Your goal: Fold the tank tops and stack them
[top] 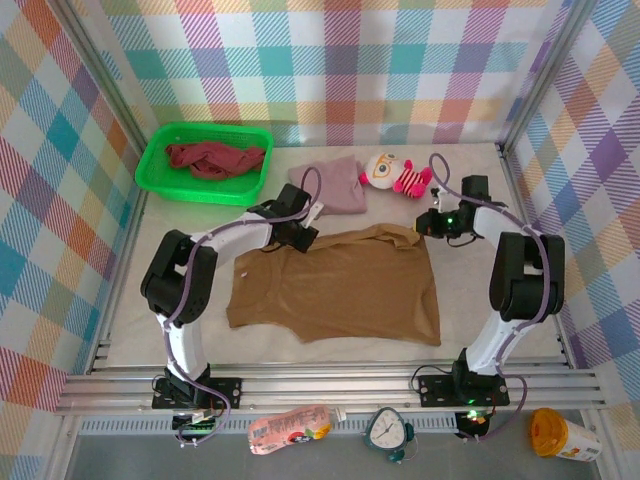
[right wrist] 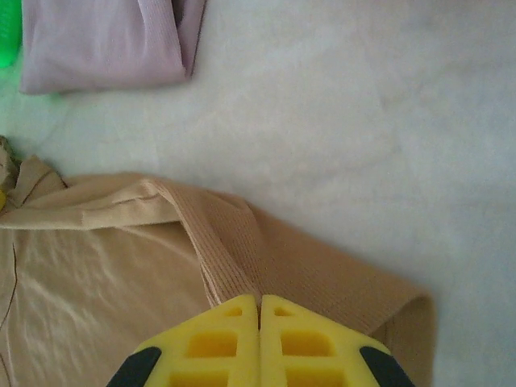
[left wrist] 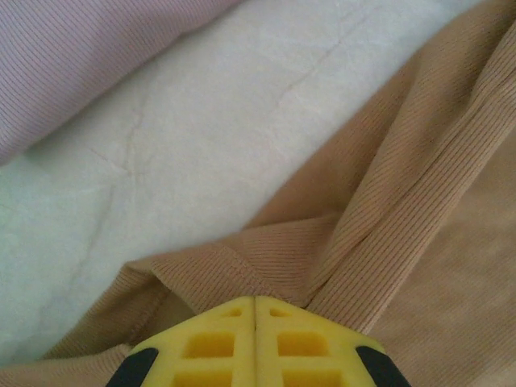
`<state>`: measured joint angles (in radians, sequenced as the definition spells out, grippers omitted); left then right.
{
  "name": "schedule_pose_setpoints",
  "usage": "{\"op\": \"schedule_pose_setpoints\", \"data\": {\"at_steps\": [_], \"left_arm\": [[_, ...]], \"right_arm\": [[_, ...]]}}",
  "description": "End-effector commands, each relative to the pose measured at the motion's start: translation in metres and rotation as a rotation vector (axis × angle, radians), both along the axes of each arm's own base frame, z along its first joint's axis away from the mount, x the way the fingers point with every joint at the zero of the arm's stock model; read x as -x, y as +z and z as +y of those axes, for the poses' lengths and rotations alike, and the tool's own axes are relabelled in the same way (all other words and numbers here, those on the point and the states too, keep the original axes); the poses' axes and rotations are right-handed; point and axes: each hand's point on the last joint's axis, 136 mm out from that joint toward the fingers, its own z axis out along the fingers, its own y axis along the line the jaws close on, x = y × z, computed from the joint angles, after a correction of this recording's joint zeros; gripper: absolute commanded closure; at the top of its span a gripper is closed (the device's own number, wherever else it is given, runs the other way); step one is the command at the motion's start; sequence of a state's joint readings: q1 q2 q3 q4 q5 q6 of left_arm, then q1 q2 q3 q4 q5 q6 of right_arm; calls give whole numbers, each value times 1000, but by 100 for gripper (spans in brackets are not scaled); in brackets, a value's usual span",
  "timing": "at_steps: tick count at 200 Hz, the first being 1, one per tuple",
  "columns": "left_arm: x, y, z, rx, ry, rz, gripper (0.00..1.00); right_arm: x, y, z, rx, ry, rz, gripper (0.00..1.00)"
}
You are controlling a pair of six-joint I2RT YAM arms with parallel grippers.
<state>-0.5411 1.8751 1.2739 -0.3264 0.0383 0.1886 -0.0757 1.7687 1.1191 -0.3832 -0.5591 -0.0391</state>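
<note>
**Tan top gripped at both far corners; fold not yet made**

At far left, the green basket (top: 160,172) holds the maroon tank top (top: 215,158), bunched and unfolded.

The left pincer (top: 300,232) sits at the far left shoulder of the tan tank top (top: 335,290). Its wrist view shows the pincer (left wrist: 256,302) closed tight, with the ribbed edge of the tan tank top (left wrist: 403,210) gathered at its tips.

Just beyond it, the mauve tank top (top: 330,185) lies folded on the surface (top: 460,300), apart from the tan one.

The tan garment lies spread flat at the centre, hem toward the right. The plush toy (top: 395,175) lies beside the mauve top and plays no part.

The right pincer (top: 432,225) is at the far right corner, at the hem. Its wrist view shows the pincer (right wrist: 260,300) likewise closed, with the hem end of the tan tank top (right wrist: 218,242) at its tips.

Assessment: the step in hand is the first fold of the tan top, with both far corners secured.

- The next move calls for both arms to lift together and carry the far edge toward the near side edge at an even pace, so the cloth doubles without skewing.
- Stacking onto the mauve top comes after that.
- The maroon top awaits handling.
</note>
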Motion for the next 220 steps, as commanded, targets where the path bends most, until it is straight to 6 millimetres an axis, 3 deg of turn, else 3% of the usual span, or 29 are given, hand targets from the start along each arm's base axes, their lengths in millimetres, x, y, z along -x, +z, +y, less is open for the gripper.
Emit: {"op": "schedule_pose_setpoints", "data": {"at_steps": [1,67,110,147,174,201,220], "left_arm": [[7,15,-5,29,-50,-40,100],[26,-14,10,-28,-26,42,100],[34,-20,11,-45,-27,94,100],[44,-29,14,-41,23,157,100],[54,-35,10,-18,32,192,93],[60,-34,12,-23,40,214,88],[65,-19,11,3,36,209,81]], "right_arm": [[6,17,-2,-19,4,-47,94],[42,-14,-15,33,-56,71,94],[65,-44,-23,91,-76,190,93],[62,-60,-35,157,-112,220,93],[55,-65,-41,187,-126,223,92],[54,-59,-45,213,-133,218,82],[52,-46,-47,226,-142,199,78]]}}
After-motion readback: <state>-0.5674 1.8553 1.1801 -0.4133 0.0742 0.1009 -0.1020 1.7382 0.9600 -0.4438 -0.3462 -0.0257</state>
